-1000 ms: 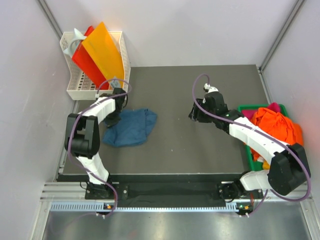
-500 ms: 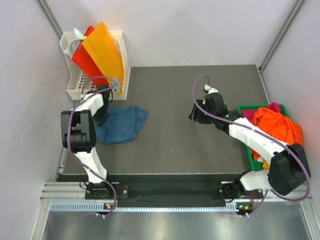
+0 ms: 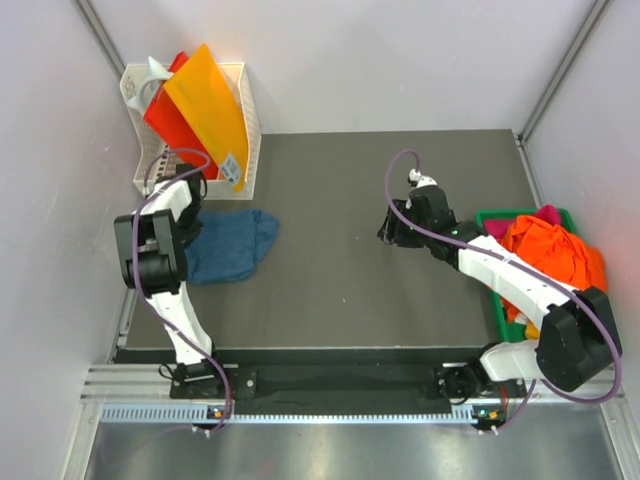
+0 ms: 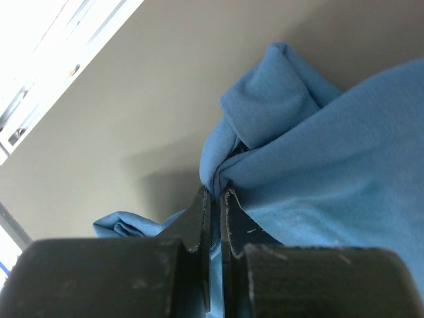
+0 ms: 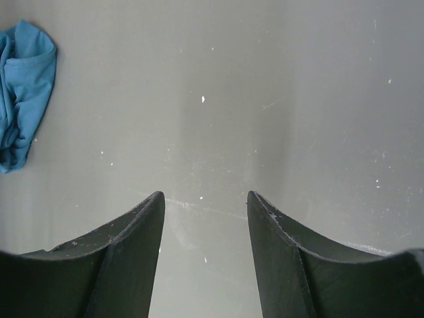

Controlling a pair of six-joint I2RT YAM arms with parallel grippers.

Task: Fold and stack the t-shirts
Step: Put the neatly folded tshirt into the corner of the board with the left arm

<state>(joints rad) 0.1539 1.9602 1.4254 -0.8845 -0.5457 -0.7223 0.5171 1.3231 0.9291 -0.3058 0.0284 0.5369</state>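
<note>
A dark grey tabletop (image 3: 350,300) sits between plain white walls. At its rear left corner stands a white slotted basket (image 3: 148,185) with orange and red sheets (image 3: 205,95) leaning out of it. A small tag hangs from the orange sheet, just above the cloth below. Along the right edge lies a green tray (image 3: 492,216), heaped with an orange t-shirt (image 3: 550,250) and a magenta one (image 3: 548,213) behind it. The right arm (image 3: 500,268) reaches across the tray's near corner.

The blue t-shirt (image 3: 230,245) lies folded at the tabletop's left side, just in front of the basket. The left arm (image 3: 160,215) bends over the shirt's left edge. Its jaws are pressed almost together on a bunched fold of the blue cloth, with the rest of the shirt spreading to the right of them. The right arm's jaws stand wide apart over bare tabletop right of centre, with nothing between them and well away from the blue shirt.
</note>
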